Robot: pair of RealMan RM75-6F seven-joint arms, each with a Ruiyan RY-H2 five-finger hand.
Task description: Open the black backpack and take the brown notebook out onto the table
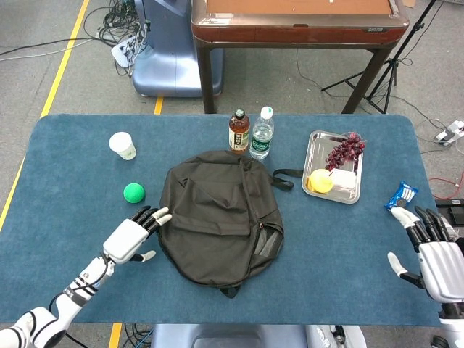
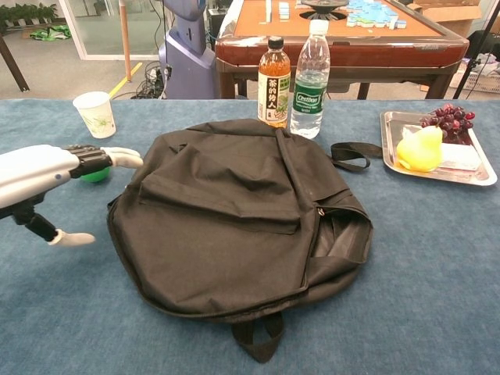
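The black backpack (image 1: 219, 222) (image 2: 234, 215) lies flat in the middle of the blue table, unzipped along much of its edge, with a side mesh pocket gaping at its right. No brown notebook shows. My left hand (image 1: 133, 237) (image 2: 39, 178) hovers open just left of the backpack, its fingertips (image 1: 161, 215) reaching the bag's left edge. Open and empty, my right hand (image 1: 435, 255) hangs at the table's right edge, far from the bag; the chest view does not show it.
A green ball (image 1: 133, 192) and a paper cup (image 1: 122, 145) sit left of the bag. Behind it stand a tea bottle (image 1: 238, 131) and a water bottle (image 1: 262, 133). A metal tray (image 1: 317, 156) with grapes and a yellow fruit lies right; a blue packet (image 1: 402, 194) is near my right hand.
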